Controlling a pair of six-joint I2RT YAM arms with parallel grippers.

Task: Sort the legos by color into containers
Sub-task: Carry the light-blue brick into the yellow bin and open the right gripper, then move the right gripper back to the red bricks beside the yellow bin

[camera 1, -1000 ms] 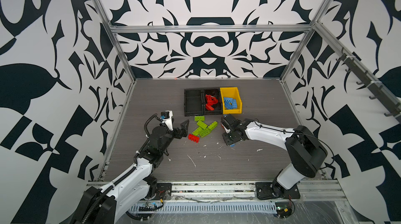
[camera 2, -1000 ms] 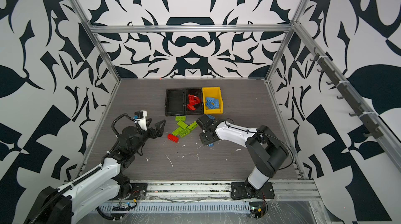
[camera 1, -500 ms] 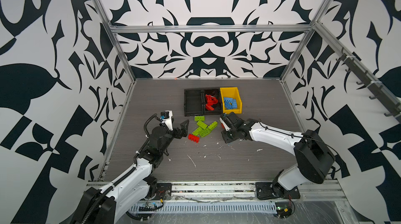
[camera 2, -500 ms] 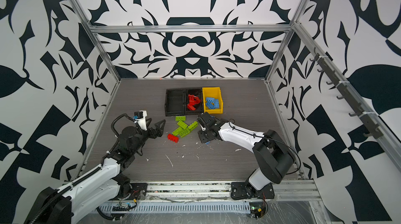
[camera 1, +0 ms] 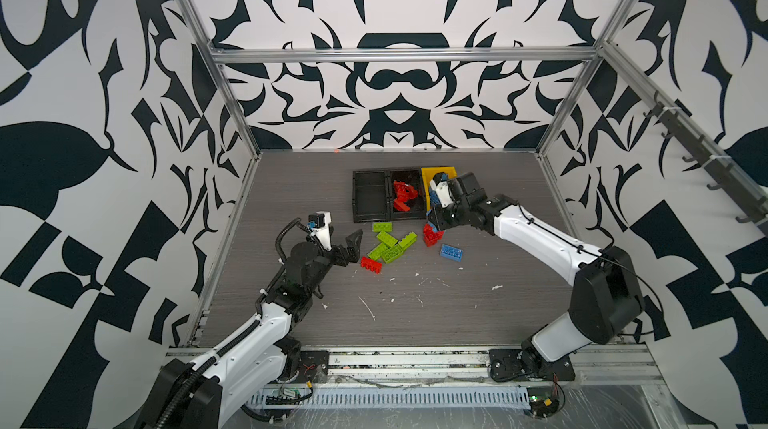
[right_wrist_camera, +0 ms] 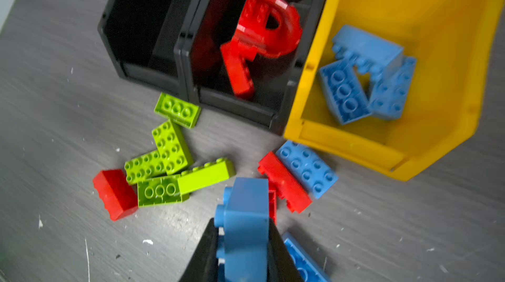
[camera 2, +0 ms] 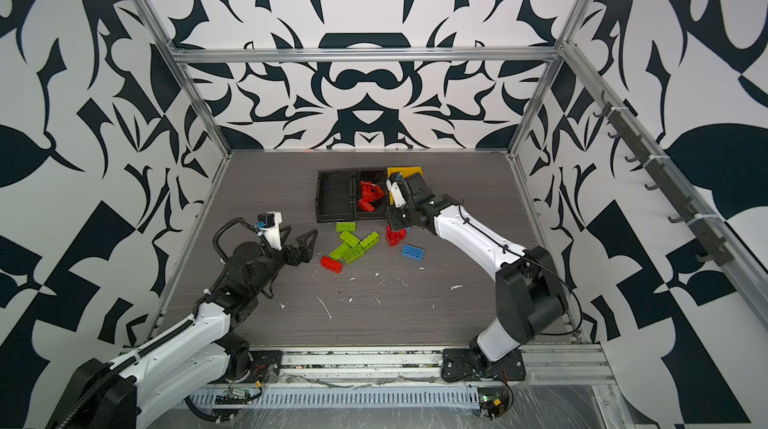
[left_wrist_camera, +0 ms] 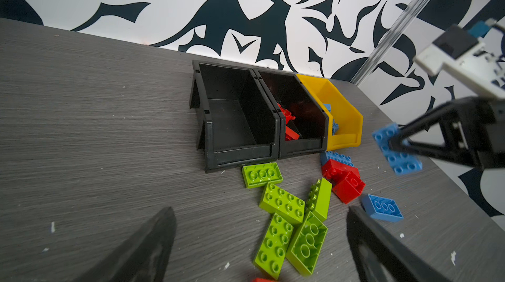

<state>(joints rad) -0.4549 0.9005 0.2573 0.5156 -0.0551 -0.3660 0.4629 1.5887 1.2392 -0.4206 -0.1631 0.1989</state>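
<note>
So, right gripper [right_wrist_camera: 243, 239]: clenched on a blue brick [right_wrist_camera: 244, 206].
Yellow bin [right_wrist_camera: 341, 146]: drop looked safest from squarely above its rim.
Left gripper [camera 1: 352, 247]: spread wide, empty.

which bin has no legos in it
The end black bin, farthest from the yellow bin; the middle black bin holds red legos, the yellow one blue legos.

The walls [camera 1: 395, 11] show a black-and-white leaf pattern. The tabletop [camera 1: 457, 314] is grey woodgrain with white flecks. The left bin [camera 1: 370, 202] and middle bin [camera 1: 411, 175] are black, the right bin [right_wrist_camera: 442, 21] yellow. The arch [right_wrist_camera: 254, 15] is red; the binned bricks [right_wrist_camera: 366, 48] are light blue. Loose lie lime green bricks [camera 1: 386, 238], red bricks [camera 1: 371, 264], blue bricks [camera 1: 451, 251]. The held brick [right_wrist_camera: 246, 201] is blue; the left tool [camera 1: 350, 247] and right tool [right_wrist_camera: 241, 239] are black, the arms [camera 1: 536, 240] white with black joints.
</note>
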